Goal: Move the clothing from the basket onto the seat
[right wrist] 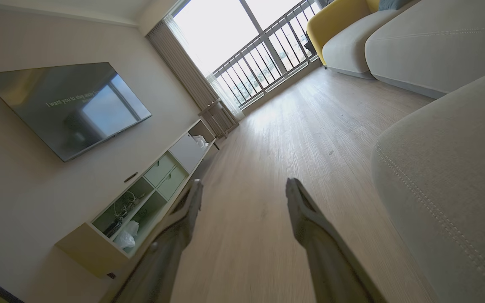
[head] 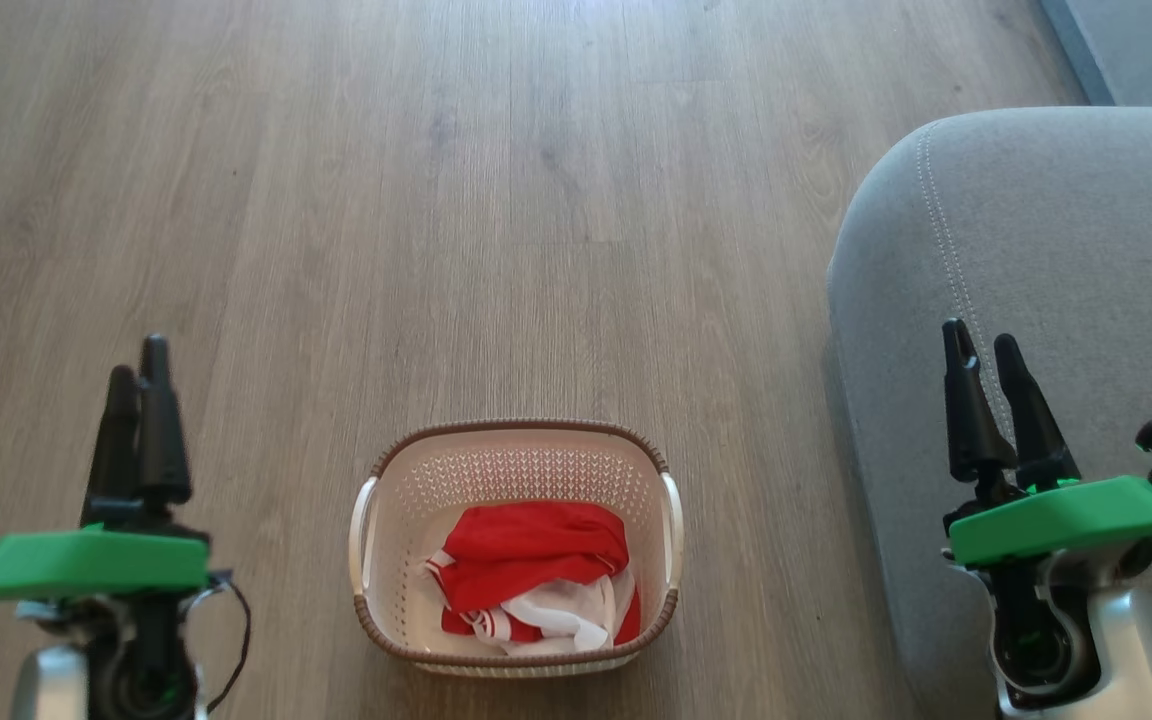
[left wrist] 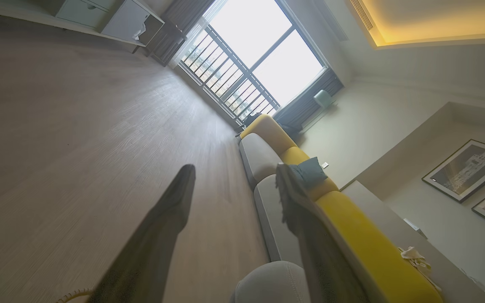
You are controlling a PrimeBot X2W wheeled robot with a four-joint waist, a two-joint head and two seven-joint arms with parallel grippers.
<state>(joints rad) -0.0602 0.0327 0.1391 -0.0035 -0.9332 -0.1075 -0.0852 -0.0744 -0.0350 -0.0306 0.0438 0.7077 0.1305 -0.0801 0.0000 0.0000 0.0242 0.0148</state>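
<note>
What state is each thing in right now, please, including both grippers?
clothing, crumpled in a heap inside the basket.
basket, upright on the floor, holding the clothing.
seat, no clothing on the part in view.
left gripper, open, holding nothing.
right gripper, open, holding nothing.
television, switched on, showing a picture with a caption.

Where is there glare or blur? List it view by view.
Head view: even light, sharp; the clothing in the basket reads clearly. Left wrist view: window blown out, left end effector fingers blurred. Right wrist view: window overexposed, reflections on the television.
</note>
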